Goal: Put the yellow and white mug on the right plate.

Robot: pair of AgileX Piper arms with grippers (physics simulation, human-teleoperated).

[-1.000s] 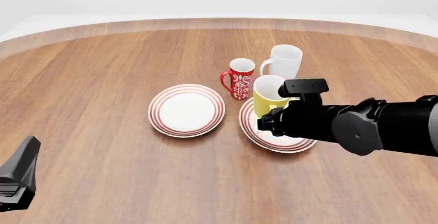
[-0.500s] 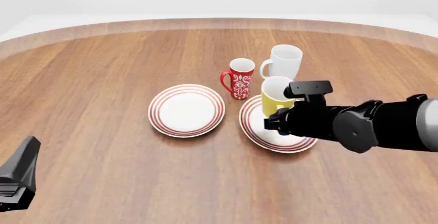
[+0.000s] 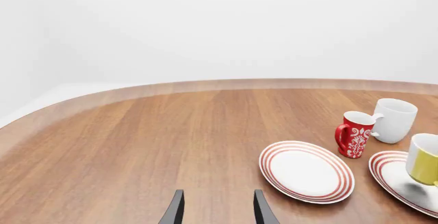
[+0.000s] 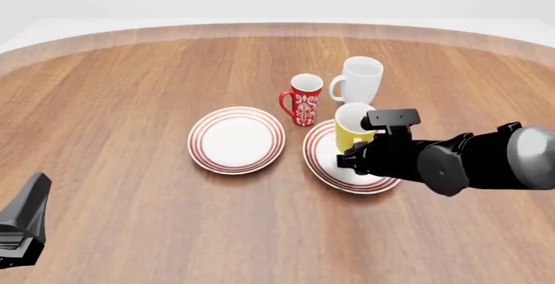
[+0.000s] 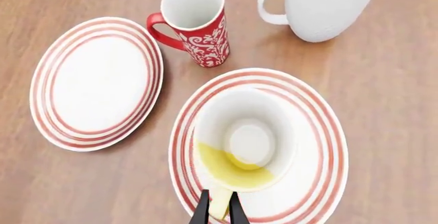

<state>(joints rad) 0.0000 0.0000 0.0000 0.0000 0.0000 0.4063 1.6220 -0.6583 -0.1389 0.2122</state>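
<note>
**Mug over the plate, held only by its handle**

The right gripper point(image 5: 219, 209) pinches the handle of the yellow and white mug point(image 5: 244, 141), its two thin fingers closed narrowly on that yellow strip at the mug's six o'clock in the wrist view. The mug sits upright above the right plate point(image 5: 321, 131), inside the red rings and a little toward the plate's nine o'clock edge. The left wrist view shows a shadow beneath the mug, so I judge it is not quite set down.

Risks from here:
- A handle grip is narrow; the mug could swing or twist about the fingers and land tilted.
- Letting go while it hangs above the plate may make it bounce or tip.
- Drifting toward twelve o'clock could knock the red mug point(image 4: 303, 99) or the white mug point(image 4: 359, 80), both standing just beyond the plate's far rim.

The left plate point(image 4: 236, 139) lies at nine o'clock, apart. The left gripper point(image 3: 217, 209) rests well away, fingers spread, holding nothing.
</note>
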